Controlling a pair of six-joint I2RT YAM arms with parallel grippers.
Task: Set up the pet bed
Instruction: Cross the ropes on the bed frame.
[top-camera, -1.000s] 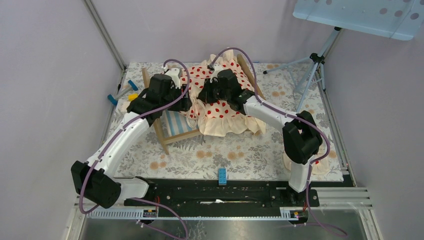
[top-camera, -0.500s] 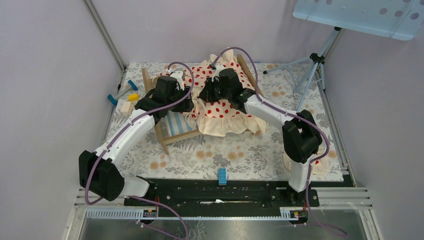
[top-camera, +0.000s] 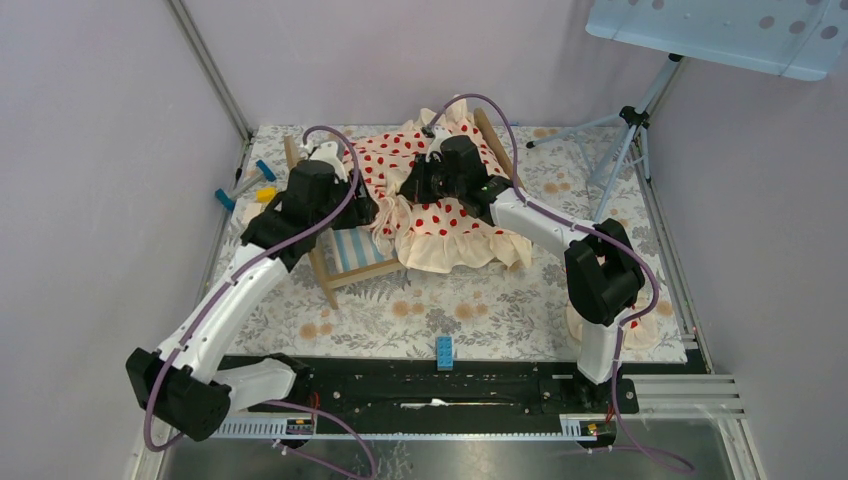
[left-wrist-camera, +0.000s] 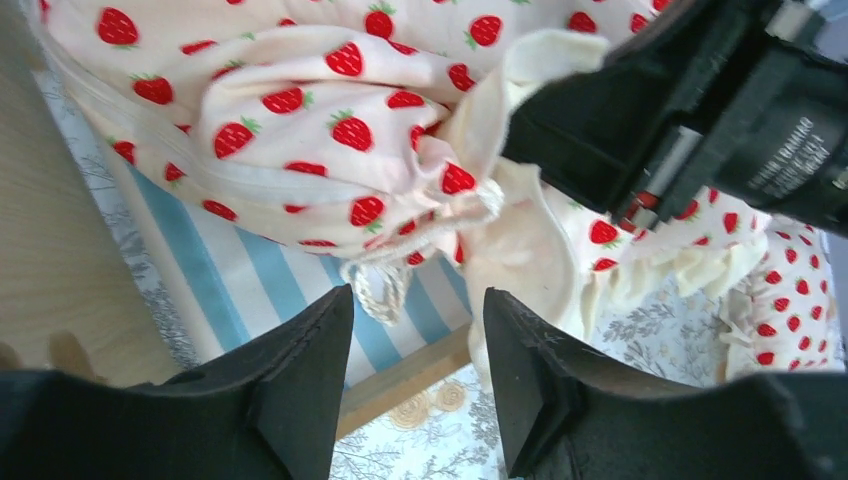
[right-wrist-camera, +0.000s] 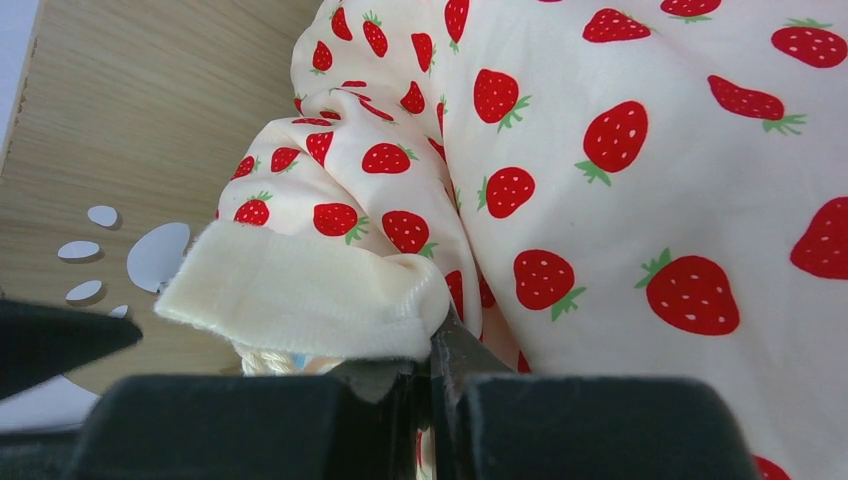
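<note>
The left hand (left-wrist-camera: 418, 300) has slid a bit toward the tabletop's left edge and hangs half open, holding nothing, while the right hand (right-wrist-camera: 432, 340) stays pinched on the strawberry blanket (top-camera: 450, 225) over the pet bed (top-camera: 350, 250) near the far edge, so the blanket likely still needs spreading.

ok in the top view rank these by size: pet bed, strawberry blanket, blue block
1. pet bed, though much of it is covered, so it is close with the next
2. strawberry blanket
3. blue block, far smaller
</note>
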